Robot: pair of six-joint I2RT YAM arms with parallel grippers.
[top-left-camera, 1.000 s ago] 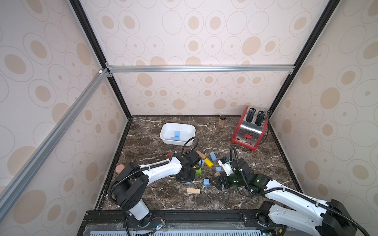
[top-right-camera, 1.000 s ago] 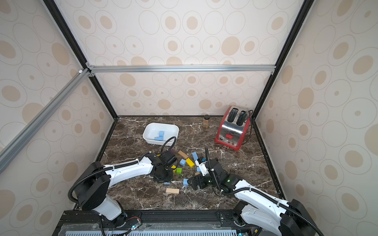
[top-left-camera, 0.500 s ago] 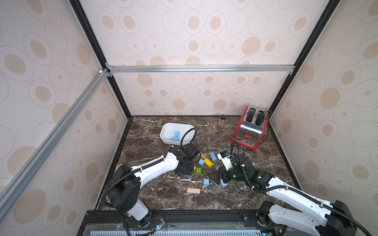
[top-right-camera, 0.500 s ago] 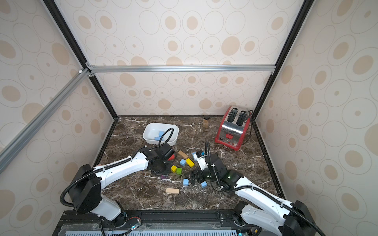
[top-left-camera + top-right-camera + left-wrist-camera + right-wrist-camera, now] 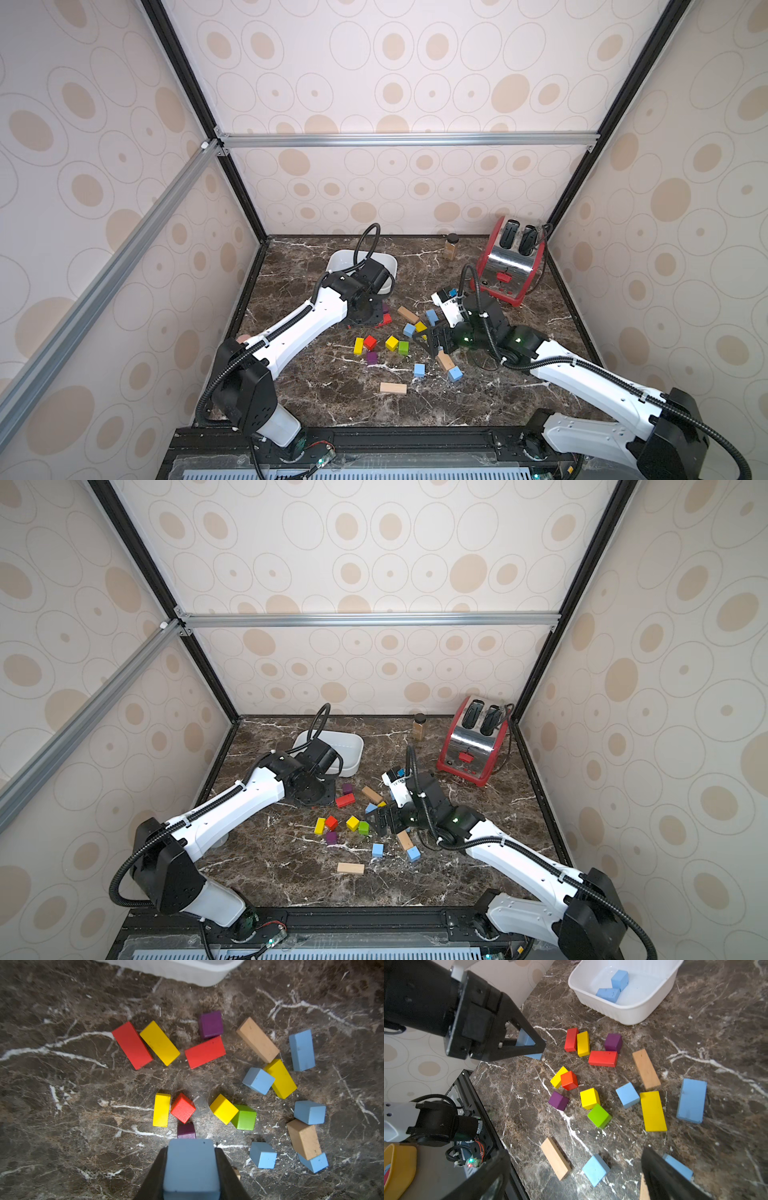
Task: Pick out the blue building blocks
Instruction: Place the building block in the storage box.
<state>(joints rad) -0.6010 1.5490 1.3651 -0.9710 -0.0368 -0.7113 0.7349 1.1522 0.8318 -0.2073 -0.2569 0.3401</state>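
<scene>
Left wrist view: the held blue block (image 5: 191,1167) sits pinched in the left gripper (image 5: 191,1148), one dark jaw pressed on each side, lifted clear of the marble table (image 5: 62,1084).
Held block, place: over the back left part of the table, just in front of the white tub (image 5: 338,262) (the arm hides the block in both top views).
Tub contents: the two blue blocks in the tub (image 5: 619,979) lie touching each other on its floor, as the right wrist view shows.
On the table: five loose blue blocks (image 5: 262,1155) lie right of centre. The long blue brick (image 5: 301,1050) is farthest back, a blue cube (image 5: 258,1080) touches a yellow brick (image 5: 282,1080), and one end block (image 5: 313,1162) lies partly under a tan block (image 5: 304,1138).
Right gripper (image 5: 436,343): jaws spread wide with nothing between them, high over the table above the loose blue blocks.
Other colours: the coloured blocks (image 5: 370,343), red, yellow, green and purple, cluster near the table's centre; a tan brick (image 5: 392,388) lies alone toward the front edge.
Back edge: a small jar (image 5: 451,247) stands there, and a red toaster (image 5: 509,266) fills the back right corner.
</scene>
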